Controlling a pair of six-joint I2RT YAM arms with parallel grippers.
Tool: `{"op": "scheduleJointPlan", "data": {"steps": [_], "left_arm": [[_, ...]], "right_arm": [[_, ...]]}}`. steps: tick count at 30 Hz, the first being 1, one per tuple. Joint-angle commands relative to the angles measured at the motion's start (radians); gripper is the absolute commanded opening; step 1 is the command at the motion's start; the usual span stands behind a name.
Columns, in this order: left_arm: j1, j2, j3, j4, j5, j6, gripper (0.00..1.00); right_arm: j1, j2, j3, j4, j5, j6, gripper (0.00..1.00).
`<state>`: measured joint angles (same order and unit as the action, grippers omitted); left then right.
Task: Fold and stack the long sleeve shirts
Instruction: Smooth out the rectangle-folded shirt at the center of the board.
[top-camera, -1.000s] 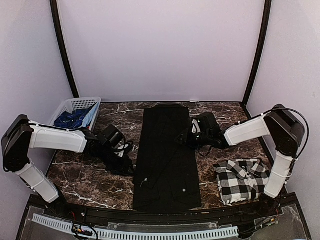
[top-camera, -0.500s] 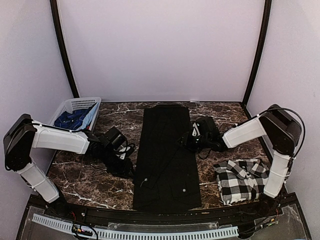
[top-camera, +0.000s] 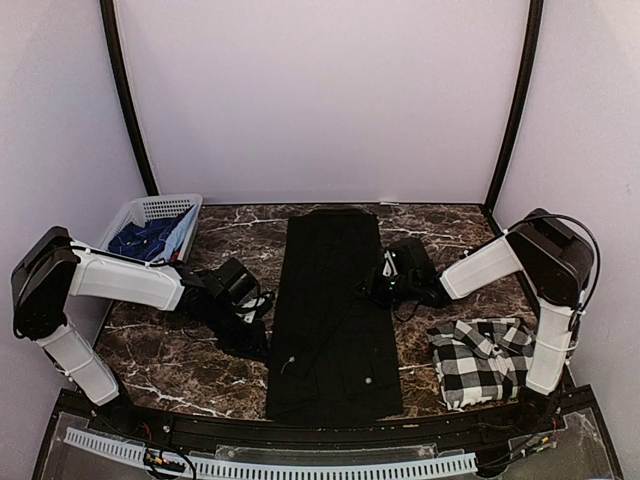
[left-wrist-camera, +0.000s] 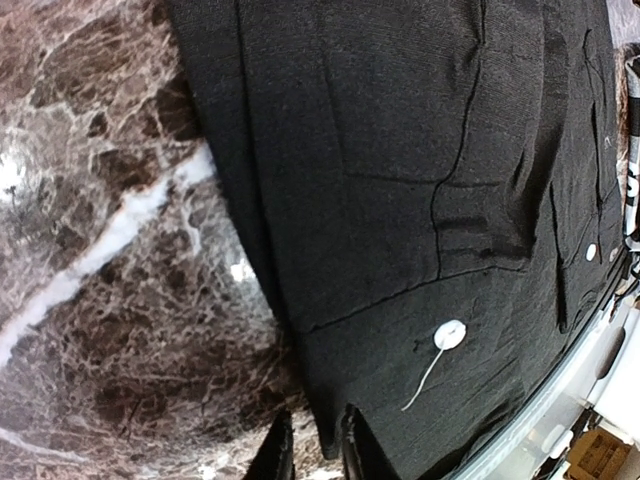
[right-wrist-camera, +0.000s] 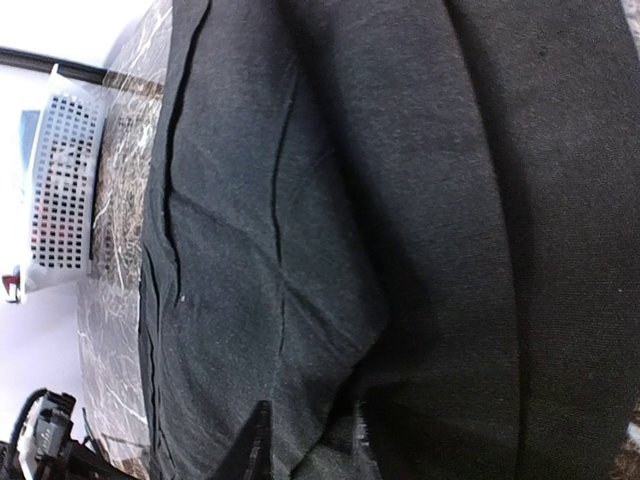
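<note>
The left gripper (left-wrist-camera: 314, 452) sits low at the left edge of the black shirt (top-camera: 330, 310), about two thirds of the way down its length. Its jaws stand narrow. One finger is over the bare marble table (top-camera: 170, 360) and the other over the cloth, with the shirt's edge lying in the gap. Whether they actually pinch the cloth I cannot tell. Just ahead of it in the left wrist view, a white button (left-wrist-camera: 450, 334) lies on the cloth with a loose thread trailing from it.

The right gripper (right-wrist-camera: 310, 440) rests on the shirt's right edge, a little farther from the arm bases than the left one. Its jaws are also narrow. A raised ridge of black cloth fills the space between them, and creases run away from that spot. The pictures do not show whether the grip is firm.

The black shirt lies flat in the middle of the table as a long, narrow strip. It runs from the far side to the near edge, with both sides already turned in.

The checked shirt (top-camera: 482, 360) lies folded into a rough rectangle at the near right, beside the right arm's base and well apart from the black one.

At the far left corner stands a white lattice basket (top-camera: 150, 210) with blue cloth (top-camera: 150, 238) inside.
</note>
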<state>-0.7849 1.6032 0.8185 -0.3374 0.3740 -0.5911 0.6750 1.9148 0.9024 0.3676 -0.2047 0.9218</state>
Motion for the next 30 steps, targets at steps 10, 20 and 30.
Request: {"op": "scheduleJointPlan", "data": {"steps": [10, 20, 30], "left_arm": [[-0.023, 0.000, 0.048, -0.002, 0.046, -0.016, 0.00], [-0.033, -0.018, 0.089, -0.041, 0.152, -0.013, 0.00], [-0.052, -0.052, 0.120, -0.045, 0.253, -0.058, 0.00]], "right_arm": [[-0.003, -0.003, 0.034, 0.020, 0.027, -0.013, 0.03], [-0.007, -0.032, 0.052, -0.042, 0.070, -0.050, 0.00], [-0.013, -0.055, 0.096, -0.141, 0.108, -0.098, 0.00]]}}
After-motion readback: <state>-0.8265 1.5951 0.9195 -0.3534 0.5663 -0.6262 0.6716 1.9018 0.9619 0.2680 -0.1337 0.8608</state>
